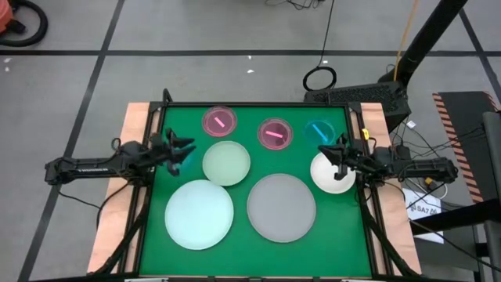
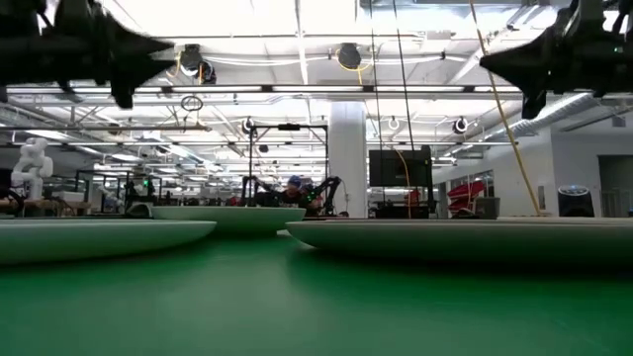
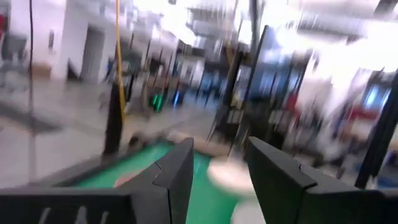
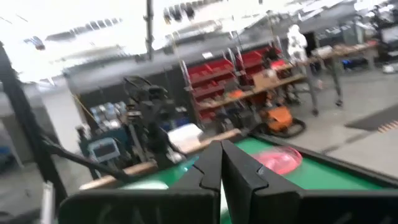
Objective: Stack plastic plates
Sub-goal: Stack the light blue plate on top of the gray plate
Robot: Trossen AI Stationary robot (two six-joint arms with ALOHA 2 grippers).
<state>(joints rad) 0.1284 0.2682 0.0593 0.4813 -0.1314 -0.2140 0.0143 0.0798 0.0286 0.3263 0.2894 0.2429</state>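
Eight plastic plates are counted on the green mat of the desk (image 1: 153,243) in the high view. Two are large: a pale mint plate (image 1: 199,214) at the near left and a grey plate (image 1: 281,207) just beside it on the near right. One medium pale green plate (image 1: 226,163) lies behind the mint one, their rims touching or nearly so. Two small pink plates (image 1: 219,121) (image 1: 275,134) are set along the far edge, apart from each other. One small teal plate (image 1: 318,131) lies to the right of them, and one small white plate (image 1: 332,173) sits at the right edge, partly covered by the right arm.

All the plates lie flat, faces up; being round, they show no long axis.

The left pincer (image 1: 185,150) hangs above the mat's left side, just beside the pale green plate, its fingers held apart with nothing between them. Another small teal plate shows under it, partly hidden. The right pincer (image 1: 327,150) hangs above the white plate's far edge, its fingers pressed together and empty.
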